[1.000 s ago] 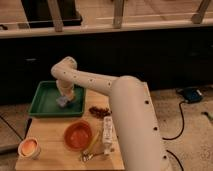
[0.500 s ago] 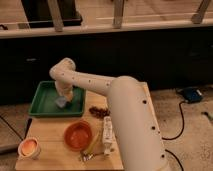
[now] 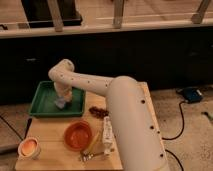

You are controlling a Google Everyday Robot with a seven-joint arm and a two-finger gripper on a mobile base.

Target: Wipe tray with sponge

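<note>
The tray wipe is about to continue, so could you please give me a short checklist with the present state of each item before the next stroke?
1. Hand is down inside the tray: ok.
2. Hand shut on the sponge: ok.
3. Sponge pressed flat on the tray floor: cannot tell.
4. Tray lies fully on the table: ok.
5. Orange bowl stands apart from the tray, outside the wiping path: ok.
6. Tray floor clean: cannot tell.

Hand [image 3: 62,101] over tray [image 3: 45,111], blurred
</note>
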